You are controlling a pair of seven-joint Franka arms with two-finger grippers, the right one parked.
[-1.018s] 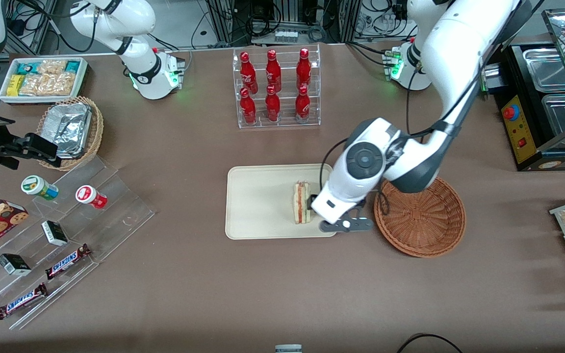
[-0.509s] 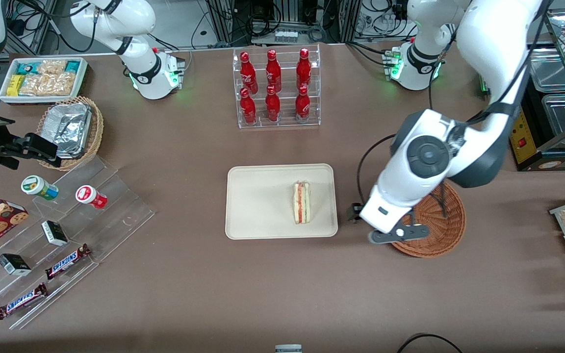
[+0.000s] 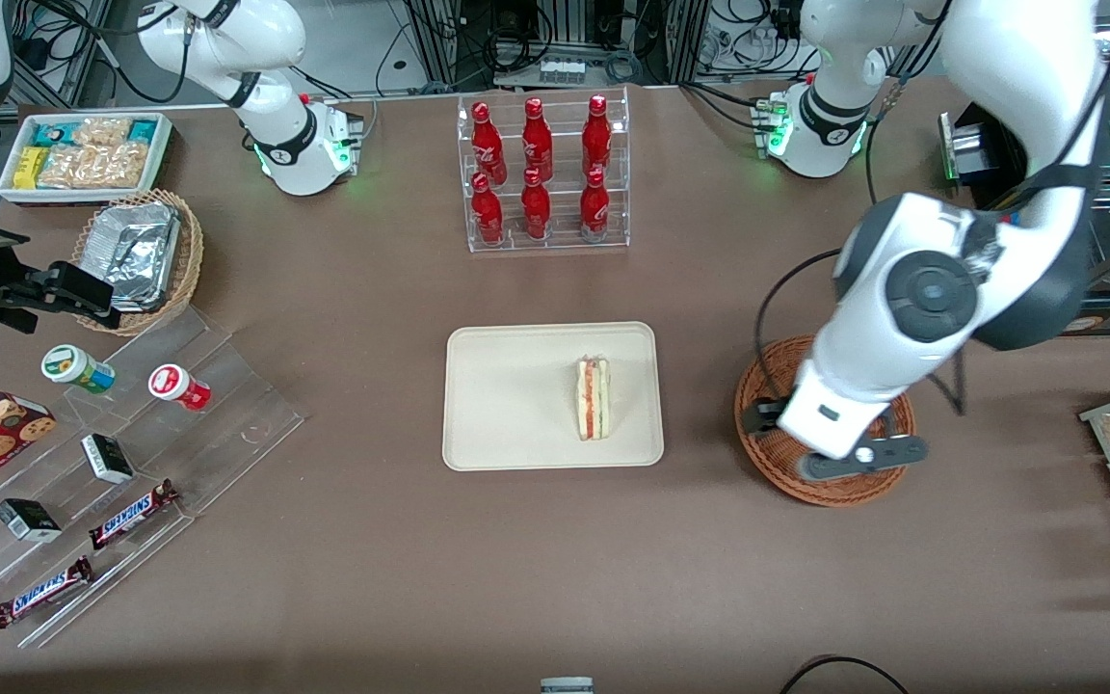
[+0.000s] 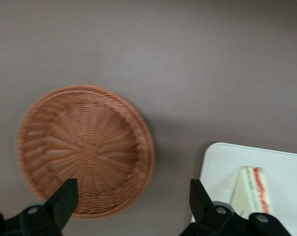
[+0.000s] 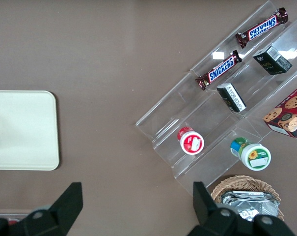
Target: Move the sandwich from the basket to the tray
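the gripper [image 4: 131, 209] hangs wide open and empty above the bare basket [image 3: 825, 421], since the sandwich [image 3: 593, 398] lies well off sideways on the tray [image 3: 507, 395], apparently delivered.

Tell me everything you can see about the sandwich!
The sandwich is a small wedge of pale white bread with a pink-red and light green filling stripe showing along its cut side. It lies on the cream tray, near the edge closest to the round brown basket. Nothing else touches it. The open gripper hangs above the basket, well away from it.
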